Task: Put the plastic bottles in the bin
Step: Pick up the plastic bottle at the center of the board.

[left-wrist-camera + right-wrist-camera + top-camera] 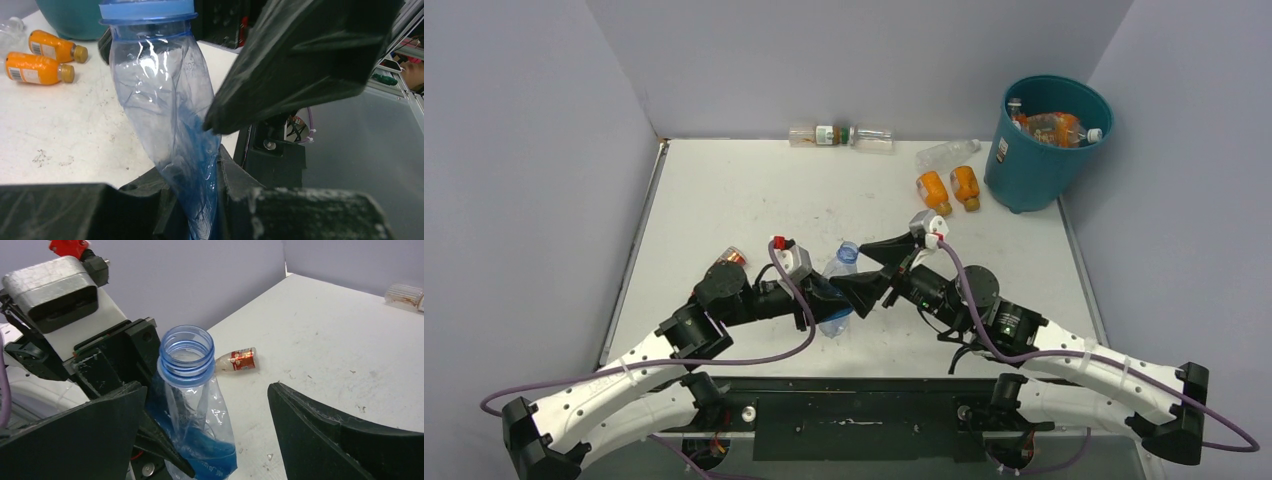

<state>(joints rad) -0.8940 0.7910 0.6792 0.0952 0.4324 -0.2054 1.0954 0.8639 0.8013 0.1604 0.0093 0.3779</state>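
Note:
My left gripper point(829, 297) is shut on a crushed clear bottle with a blue label point(838, 288), held at its lower body with the open blue neck up; it also shows in the left wrist view point(165, 115). My right gripper point(876, 270) is open around the same bottle point(192, 390). One finger point(75, 440) is close against its side and the other point(345, 440) is well apart. The teal bin point(1036, 160) stands at the far right with several bottles inside. Two orange bottles point(934, 190) point(965, 186) and a clear one point(946, 153) lie beside it.
Two more bottles point(824, 134) point(874, 137) lie along the back wall. A small red-labelled bottle point(729, 260) lies by my left arm and shows in the right wrist view point(237, 361). Grey walls enclose the white table point(724, 200) on three sides.

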